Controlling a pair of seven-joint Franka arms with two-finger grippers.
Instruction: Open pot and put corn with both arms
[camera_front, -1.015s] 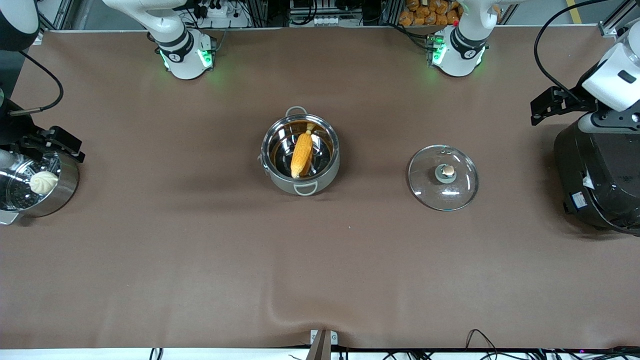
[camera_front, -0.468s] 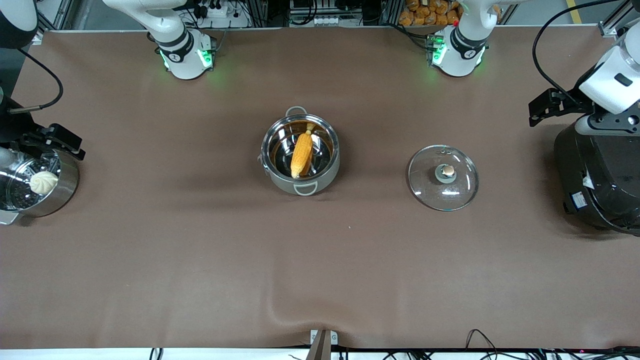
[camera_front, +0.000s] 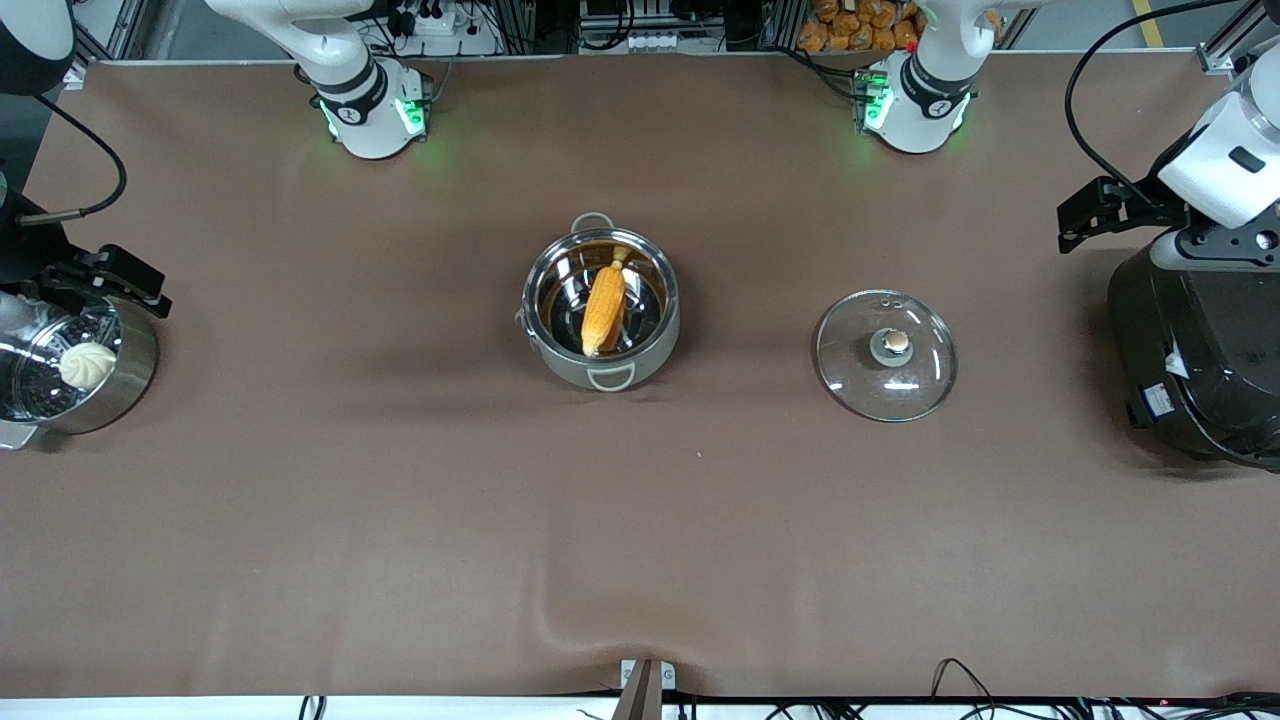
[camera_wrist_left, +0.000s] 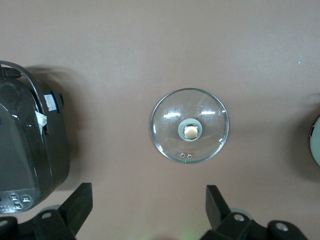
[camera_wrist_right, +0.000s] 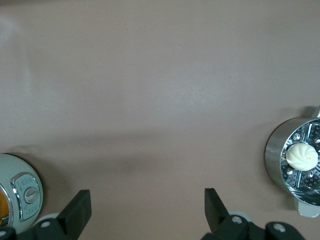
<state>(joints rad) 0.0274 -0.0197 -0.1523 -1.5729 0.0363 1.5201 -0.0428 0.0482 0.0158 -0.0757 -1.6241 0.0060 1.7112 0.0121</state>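
Observation:
The steel pot (camera_front: 657, 350) stands open in the middle of the table, and the yellow-orange corn (camera_front: 603, 308) lies inside it. Its glass lid (camera_front: 886, 354) with the copper knob (camera_front: 897, 342) lies flat on the table beside the pot, toward the left arm's end. The lid also shows in the left wrist view (camera_wrist_left: 190, 125). My left gripper (camera_wrist_left: 148, 195) is open and empty, up beside the rice cooker (camera_front: 1200, 340). My right gripper (camera_wrist_right: 146, 197) is open and empty, up by the steamer pot (camera_front: 120, 385). The pot's grey side (camera_wrist_right: 26, 196) shows at the right wrist view's edge.
The steamer pot with a white bun (camera_front: 87, 364) stands at the right arm's end. The large black rice cooker stands at the left arm's end. The brown cloth has a wrinkle (camera_front: 570, 610) near the edge closest to the front camera.
Both hands have shifted very slightly at their ends of the table. The pot, the corn and the lid have not moved.

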